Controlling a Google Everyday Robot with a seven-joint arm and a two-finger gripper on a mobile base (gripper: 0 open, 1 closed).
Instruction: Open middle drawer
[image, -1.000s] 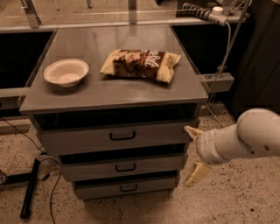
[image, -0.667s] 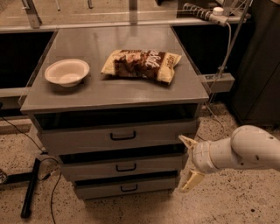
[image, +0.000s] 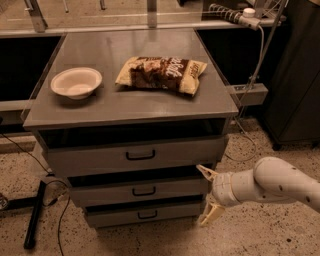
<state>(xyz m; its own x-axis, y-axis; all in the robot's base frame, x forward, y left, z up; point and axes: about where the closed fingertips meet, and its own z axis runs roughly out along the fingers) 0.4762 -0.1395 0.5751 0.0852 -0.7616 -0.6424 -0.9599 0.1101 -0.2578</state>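
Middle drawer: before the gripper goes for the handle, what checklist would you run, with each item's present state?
1. Gripper open and empty: ok, the fingers are spread wide with nothing between them.
2. Gripper lined up with the small black bar handle of the grey metal middle drawer: not ok, it hangs by the drawer's right end, off to the side of the handle.
3. Handle unobstructed: ok.
4. Gripper height matches the middle drawer, below the taller top drawer front and above the narrower bottom drawer front: ok, roughly.
5. Round white bowl and brown snack bag rest on top, not overhanging the front: ok.
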